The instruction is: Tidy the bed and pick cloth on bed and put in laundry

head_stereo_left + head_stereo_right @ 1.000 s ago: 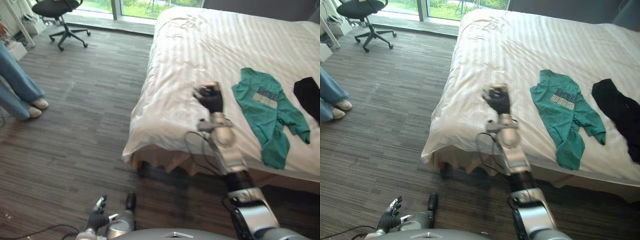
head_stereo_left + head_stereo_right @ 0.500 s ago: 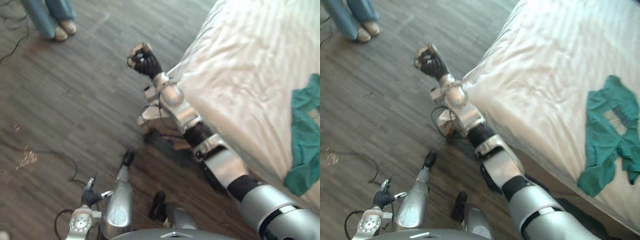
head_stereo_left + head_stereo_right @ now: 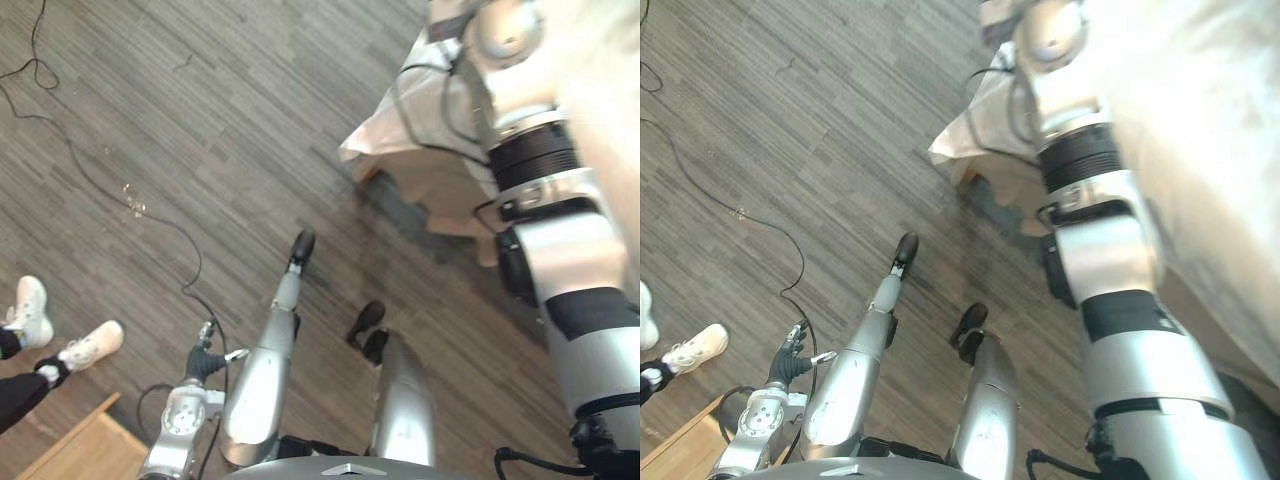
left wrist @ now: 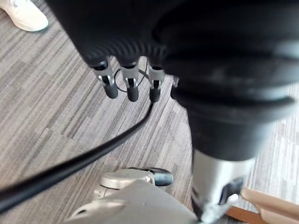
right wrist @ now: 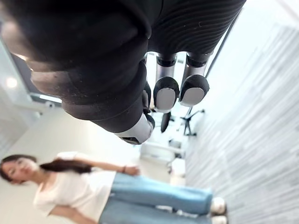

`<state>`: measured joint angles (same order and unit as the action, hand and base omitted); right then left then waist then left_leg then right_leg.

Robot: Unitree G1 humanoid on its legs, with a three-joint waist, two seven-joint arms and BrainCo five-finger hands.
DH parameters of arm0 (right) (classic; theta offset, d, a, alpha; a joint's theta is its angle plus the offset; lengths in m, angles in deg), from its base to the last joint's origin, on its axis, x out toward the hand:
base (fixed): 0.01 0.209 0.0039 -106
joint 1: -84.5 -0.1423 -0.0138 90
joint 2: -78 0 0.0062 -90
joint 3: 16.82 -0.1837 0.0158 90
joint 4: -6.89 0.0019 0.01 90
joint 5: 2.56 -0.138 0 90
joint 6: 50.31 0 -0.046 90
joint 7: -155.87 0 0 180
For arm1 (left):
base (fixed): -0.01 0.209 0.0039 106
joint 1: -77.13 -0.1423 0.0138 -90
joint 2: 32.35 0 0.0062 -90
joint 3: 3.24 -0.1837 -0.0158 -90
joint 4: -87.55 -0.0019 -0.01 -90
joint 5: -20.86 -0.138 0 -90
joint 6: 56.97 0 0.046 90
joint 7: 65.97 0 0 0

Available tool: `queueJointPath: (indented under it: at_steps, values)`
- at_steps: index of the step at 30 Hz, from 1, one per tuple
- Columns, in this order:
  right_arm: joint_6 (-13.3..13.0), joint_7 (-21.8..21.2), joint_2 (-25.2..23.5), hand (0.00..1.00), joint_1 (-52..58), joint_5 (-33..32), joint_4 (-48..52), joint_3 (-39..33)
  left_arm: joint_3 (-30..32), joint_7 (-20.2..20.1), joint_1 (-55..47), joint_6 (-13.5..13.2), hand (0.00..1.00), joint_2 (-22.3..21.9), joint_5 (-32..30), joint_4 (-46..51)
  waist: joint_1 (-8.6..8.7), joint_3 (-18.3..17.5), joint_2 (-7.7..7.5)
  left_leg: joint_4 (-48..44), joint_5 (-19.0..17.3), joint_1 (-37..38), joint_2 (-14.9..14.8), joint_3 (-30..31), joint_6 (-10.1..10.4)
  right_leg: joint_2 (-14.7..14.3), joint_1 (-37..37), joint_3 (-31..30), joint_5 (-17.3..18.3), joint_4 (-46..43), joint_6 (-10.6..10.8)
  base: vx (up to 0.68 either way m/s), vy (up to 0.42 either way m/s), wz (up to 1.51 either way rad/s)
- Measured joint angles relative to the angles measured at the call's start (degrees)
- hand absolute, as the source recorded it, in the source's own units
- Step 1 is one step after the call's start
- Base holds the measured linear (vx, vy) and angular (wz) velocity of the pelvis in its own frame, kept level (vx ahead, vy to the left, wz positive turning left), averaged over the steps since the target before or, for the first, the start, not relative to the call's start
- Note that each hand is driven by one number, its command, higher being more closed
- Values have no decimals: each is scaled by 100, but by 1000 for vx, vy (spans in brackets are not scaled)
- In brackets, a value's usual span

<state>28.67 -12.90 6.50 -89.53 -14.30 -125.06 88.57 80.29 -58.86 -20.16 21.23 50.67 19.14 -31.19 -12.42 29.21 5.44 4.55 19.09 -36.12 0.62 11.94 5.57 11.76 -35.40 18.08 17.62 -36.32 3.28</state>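
Mostly the head camera looks down on the dark plank floor, with a corner of the bed, its white sheet hanging over the edge, at the far right. The right arm runs up along that bed edge toward the far side. A person stands some way off, and white shoes show at the left. The right hand, seen from its wrist, has its fingers curled in against the palm with nothing inside them. The left hand hangs low at the near left, fingers straight and slack, also empty. Neither hand has the cloth, and I cannot tell where it lies on the bed. My reading is that the robot is placing itself beside the bed, with the pickup not yet begun. The next move calls for aiming the head at the mattress top, finding the cloth, then uncurling the right hand and reaching over the sheet to gather it.
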Motion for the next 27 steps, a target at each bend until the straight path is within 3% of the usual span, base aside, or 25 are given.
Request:
queueJointPath:
  at_steps: [3, 6, 9, 11, 13, 15, 16, 17, 19, 21, 25, 27]
  values:
    - [-30, 17, 514, 100, 6, -58, -287, 27, -173, 2, 280, -8, 0, 9, 61, -49, 73, 64, 201, -1, 98, -337, -5, -25, -28, 21, -405, -31, -12, -125, -15, -41, -41, -3]
    - [-274, -5, 568, 100, -96, -240, -225, 149, -295, 8, 463, -50, 0, 0, 169, -132, 51, 55, 251, 0, 111, -461, 15, -202, -36, 74, -681, -193, -7, -252, -16, 9, -29, -15]
    - [-454, -65, 557, 100, -3, -389, -67, 115, -362, 17, 465, -128, 0, -70, 278, -101, 85, -38, 381, -1, -93, -613, -77, -898, -67, 167, -866, -235, -3, -327, -4, -1, -2, 2]
    - [-508, -71, 422, 100, 287, -427, 163, -21, -313, 19, 465, -122, 0, -138, 305, -58, 126, -95, 380, -4, -427, -614, -93, -1270, 58, 262, -855, -265, -35, -253, 36, 12, 17, 16]
    - [-531, -67, 101, 100, 733, -459, 343, -94, -202, 19, 388, -114, 0, -303, 379, -60, 160, -335, 357, -4, -557, -611, -129, -1673, 105, 322, -829, -295, -70, -150, 85, 40, 20, 1]
    - [-531, -64, -702, 100, 1573, -474, 616, -70, 46, 30, 205, -92, 0, -586, 392, -64, 253, -706, 338, -5, -14, -514, -113, -1764, -206, 320, -737, -360, 14, -192, 192, 105, 15, -18]
    - [-479, -66, -1397, 100, 2322, -476, 722, 77, 155, 30, 214, -73, 0, -679, 392, 3, 408, -763, 257, -5, -25, -343, -32, -1818, -273, 401, -556, -376, 51, -131, 232, 119, 12, -1]
    - [-457, -64, -1502, 100, 2448, -476, 714, 107, 173, 30, 216, -72, 0, -693, 392, 9, 420, -768, 247, -5, -32, -323, -23, -1819, -276, 406, -530, -379, 54, -119, 236, 133, 2, 9]
    - [-28, -79, -2458, 100, 3794, -424, 277, 440, 208, 32, 284, -67, 0, -836, 392, 59, 438, -776, 237, -6, -50, -123, 9, -1811, -288, 425, -223, -335, 74, 22, 253, 115, -21, 10]
    - [265, -120, -2988, 100, 4699, -393, 19, 776, 241, 32, 309, -40, 0, -926, 391, 25, 448, -775, 235, -6, -49, -11, 10, -1810, -288, 425, -40, -267, 92, 78, 239, 103, -44, 12]
    - [308, -442, -3632, 100, 5513, -364, 101, 1381, 244, 20, 299, 65, 0, -1103, 388, -243, 536, -789, 194, -4, -86, 533, 3, -1812, -247, 445, 503, -194, 122, 135, 221, 19, -73, -8]
    - [175, -552, -3765, 100, 5714, -362, 582, 1629, 228, 11, 243, 64, 0, -1124, 384, -361, 610, -970, 98, 3, -352, 744, -49, -1810, -158, 406, 642, -212, 185, 118, 247, -68, -78, -24]
